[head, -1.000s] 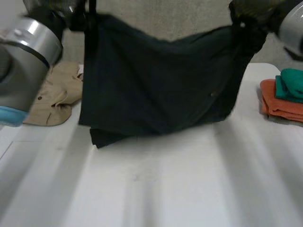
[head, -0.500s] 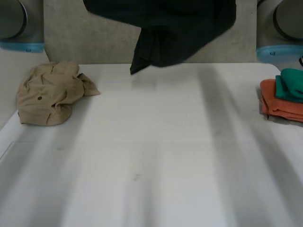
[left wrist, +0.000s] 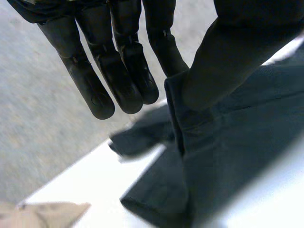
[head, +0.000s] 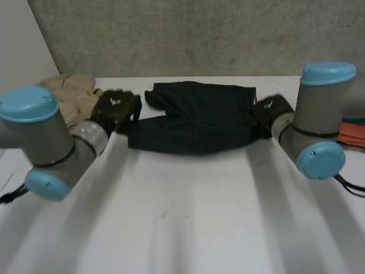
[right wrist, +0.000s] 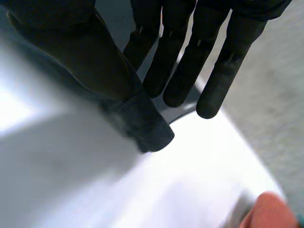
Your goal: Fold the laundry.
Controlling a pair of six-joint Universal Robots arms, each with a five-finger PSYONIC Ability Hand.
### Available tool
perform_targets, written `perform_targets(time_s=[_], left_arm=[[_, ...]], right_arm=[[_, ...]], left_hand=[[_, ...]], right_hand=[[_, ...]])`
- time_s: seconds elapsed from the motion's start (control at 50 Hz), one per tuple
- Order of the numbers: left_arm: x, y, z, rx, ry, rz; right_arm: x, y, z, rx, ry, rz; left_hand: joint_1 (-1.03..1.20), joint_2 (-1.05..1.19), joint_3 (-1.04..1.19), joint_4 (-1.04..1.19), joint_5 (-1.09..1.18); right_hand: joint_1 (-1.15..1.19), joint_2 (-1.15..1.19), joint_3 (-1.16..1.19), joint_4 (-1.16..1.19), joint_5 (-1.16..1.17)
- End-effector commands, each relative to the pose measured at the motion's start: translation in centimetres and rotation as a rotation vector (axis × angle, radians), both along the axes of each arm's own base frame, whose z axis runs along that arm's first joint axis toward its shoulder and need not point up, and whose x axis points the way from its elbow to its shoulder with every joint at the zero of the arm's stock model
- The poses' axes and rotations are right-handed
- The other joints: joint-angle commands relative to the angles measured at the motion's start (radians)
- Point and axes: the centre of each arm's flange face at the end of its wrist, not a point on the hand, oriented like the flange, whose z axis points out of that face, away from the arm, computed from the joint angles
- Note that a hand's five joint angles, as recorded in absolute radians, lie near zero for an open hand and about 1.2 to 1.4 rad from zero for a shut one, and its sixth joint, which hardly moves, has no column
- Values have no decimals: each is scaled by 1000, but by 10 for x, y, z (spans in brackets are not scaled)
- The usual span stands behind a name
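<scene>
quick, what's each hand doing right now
left hand: fingers straight, holding the dark garment's edge
right hand: fingers straight, holding the dark garment's other end

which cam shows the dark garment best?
Head view: the whole dark garment is held stretched between the left hand and right hand. Left wrist view shows one end; right wrist view, a corner.
</scene>
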Motion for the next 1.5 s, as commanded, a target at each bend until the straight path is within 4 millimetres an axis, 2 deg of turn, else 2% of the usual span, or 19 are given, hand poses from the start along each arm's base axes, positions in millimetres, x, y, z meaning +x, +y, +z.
perform_targets(time_s=[0.02, 0.04, 0.14, 0.18, 0.26, 0.42, 0.66, 0.8, 0.9, 0.92, 0.94, 0.96, 0.98, 1.02, 1.08, 1.14, 1.24, 1.32, 1.5], left_arm=[[29, 87, 29, 130, -183, -38], [34, 100, 32, 156, -211, -46], [59, 180, 49, 298, -380, -153], [59, 190, 55, 272, -388, -194], [51, 177, 64, 154, -348, -219], [12, 100, 43, 74, -243, -178], [-73, -33, 8, -192, -170, -24], [-106, -77, 4, -431, -29, -8], [-121, -89, -10, -506, 18, -34], [-123, -89, -13, -506, 23, -42], [-126, -88, -16, -500, 31, -52], [-129, -84, -19, -480, 56, -71], [-131, -82, -20, -468, 71, -77], [-137, -74, -24, -414, 117, -102], [-143, -61, -18, -382, 144, -127], [-140, -46, 2, -359, 150, -139], [-112, -18, 31, -311, 122, -134], [-91, -1, 41, -279, 105, -116], [-59, 25, 32, -173, 88, -87]], right_arm=[[-33, 72, 20, 184, 242, 81], [-43, 98, 27, 246, 308, 114], [-62, 159, 55, 274, 395, 227], [-61, 169, 66, 223, 362, 268], [-58, 166, 69, 188, 302, 311], [-61, 108, 24, 321, 261, 201], [-52, -2, 11, -21, 139, -111], [-43, -50, -13, -154, 109, -163], [-42, -76, -30, -227, 106, -236], [-42, -80, -31, -244, 103, -247], [-42, -86, -35, -266, 101, -267], [-42, -88, -35, -275, 100, -275], [-42, -89, -36, -279, 96, -282], [-42, -87, -35, -281, 78, -301], [-44, -80, -32, -260, 43, -304], [-50, -62, -1, -250, -38, -298], [-52, -4, 34, -141, -124, -166], [-58, 28, 21, 26, -153, -126], [-82, 48, -17, 229, -222, -210]], left_hand=[[252, 198, 203, 196, 240], [252, 198, 203, 196, 240], [252, 198, 203, 196, 240], [252, 198, 203, 196, 240], [252, 198, 203, 196, 240], [252, 198, 203, 196, 240], [252, 198, 203, 196, 240], [252, 198, 203, 196, 240], [252, 198, 203, 196, 240], [252, 198, 203, 196, 240], [252, 198, 203, 196, 240], [-570, -624, -619, -626, -582], [-970, -1024, -1019, -1026, -982], [-820, -873, -869, -876, -832], [-952, -1006, -1001, -1008, -964], [-970, -1024, -1019, -1026, -982], [-970, -1024, -1019, -1026, -982], [-970, -1024, -1019, -1026, -982], [-970, -1024, -1019, -1026, -982]], right_hand=[[301, 224, 215, 199, 216], [301, 224, 215, 199, 216], [301, 224, 215, 199, 216], [301, 224, 215, 199, 216], [301, 224, 215, 199, 216], [301, 224, 215, 199, 216], [301, 224, 215, 199, 216], [301, 224, 215, 199, 216], [301, 224, 215, 199, 216], [165, 88, 79, 63, 81], [-871, -948, -957, -973, -955], [-921, -998, -1007, -1023, -1005], [-921, -998, -1007, -1023, -1005], [-921, -998, -1007, -1023, -1005], [-921, -998, -1007, -1023, -1005], [-921, -998, -1007, -1023, -1005], [-921, -998, -1007, -1023, -1005], [-921, -998, -1007, -1023, -1005], [-849, -926, -935, -951, -934]])
